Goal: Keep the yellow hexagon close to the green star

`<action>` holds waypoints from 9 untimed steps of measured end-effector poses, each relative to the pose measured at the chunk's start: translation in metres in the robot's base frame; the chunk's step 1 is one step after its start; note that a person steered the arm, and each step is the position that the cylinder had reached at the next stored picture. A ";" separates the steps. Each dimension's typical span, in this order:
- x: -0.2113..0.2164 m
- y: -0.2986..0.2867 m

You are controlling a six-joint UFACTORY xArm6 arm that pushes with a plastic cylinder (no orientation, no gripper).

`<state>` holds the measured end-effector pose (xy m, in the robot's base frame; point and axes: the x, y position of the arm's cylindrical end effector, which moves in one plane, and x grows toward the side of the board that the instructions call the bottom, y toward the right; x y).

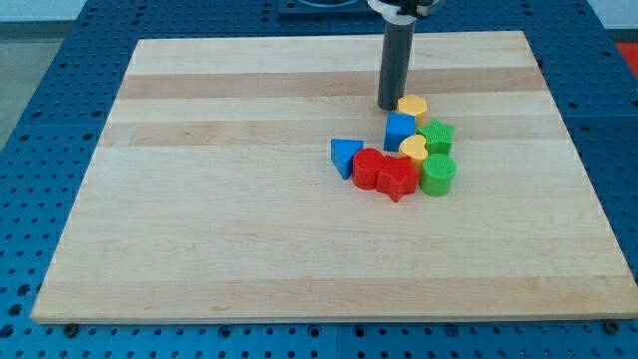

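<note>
The yellow hexagon (413,107) lies at the top of a tight cluster of blocks right of the board's centre. The green star (436,136) sits just below and to the right of it, touching or nearly touching. My tip (389,106) stands on the board right beside the hexagon's left edge, above the blue cube (400,131).
The cluster also holds a yellow heart (414,150), a green cylinder (438,174), a blue triangle (345,156), and two red blocks (367,169) (397,179). All rest on the wooden board (199,199), which is ringed by a blue perforated table.
</note>
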<state>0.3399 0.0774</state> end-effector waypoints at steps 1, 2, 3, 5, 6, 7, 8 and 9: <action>0.002 0.000; 0.005 0.000; 0.004 0.000; -0.027 0.028; -0.022 0.029; -0.008 0.023; -0.002 0.016; -0.002 0.010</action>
